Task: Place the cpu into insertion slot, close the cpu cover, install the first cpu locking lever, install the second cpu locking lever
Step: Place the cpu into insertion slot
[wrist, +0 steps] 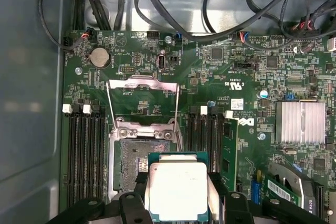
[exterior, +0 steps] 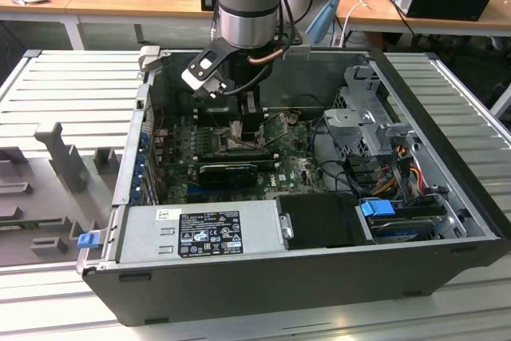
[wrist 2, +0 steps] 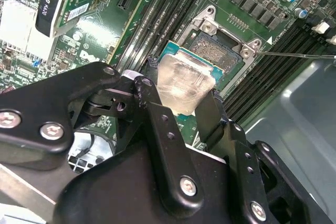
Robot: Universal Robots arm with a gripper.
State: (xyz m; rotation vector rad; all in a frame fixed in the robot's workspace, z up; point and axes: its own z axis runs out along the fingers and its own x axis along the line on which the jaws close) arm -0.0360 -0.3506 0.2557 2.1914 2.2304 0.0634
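Note:
My gripper (wrist: 177, 199) is shut on the cpu (wrist: 177, 181), a pale silvery square chip with a green edge held flat between the black fingers (wrist: 216, 190). The chip hangs over one corner of the insertion slot (wrist: 131, 161), overlapping its dark frame; I cannot tell whether they touch. Beyond the slot the cpu cover (wrist: 142, 81) lies flipped back and open, with two thin wire levers (wrist: 108, 106) swung up beside it. In the second wrist view the cpu (wrist 2: 185, 77) sits in the gripper (wrist 2: 181, 88) just short of the slot (wrist 2: 218, 51). In the exterior view the gripper (exterior: 239, 125) reaches down into the computer case.
Black memory slots (wrist: 84, 150) flank the socket, and a memory stick (wrist: 229, 153) stands beside the chip. A finned heatsink (wrist: 299, 121) and cables (wrist: 173, 17) lie nearby. In the exterior view the power supply (exterior: 204, 233) and drive cage (exterior: 363, 121) stand inside the case walls.

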